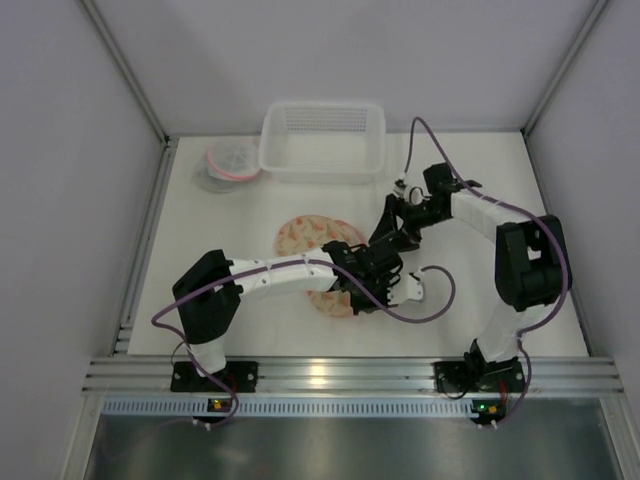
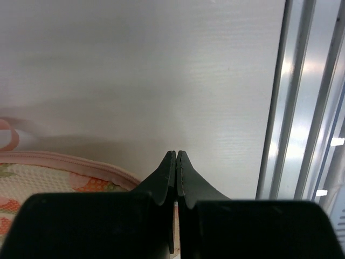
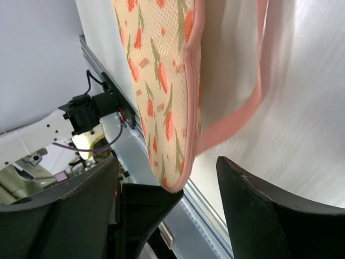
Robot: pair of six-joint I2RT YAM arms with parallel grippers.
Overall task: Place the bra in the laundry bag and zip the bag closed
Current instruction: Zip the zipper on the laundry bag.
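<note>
The round laundry bag, mesh with orange flowers and a pink rim, lies mid-table. My left gripper is at the bag's near right edge. In the left wrist view its jaws are pressed together beside the pink rim. In the right wrist view the bag hangs tilted, its lowest rim resting in the left gripper's black finger. My right gripper is wide open around that rim without touching it. A pink loop strap hangs from the bag. No bra shows in the open.
A white perforated basket stands at the back. A grey and pink bundle lies at the back left; I cannot tell what it is. My left arm's purple cable loops above the table right of the bag. The metal rail runs along the near edge.
</note>
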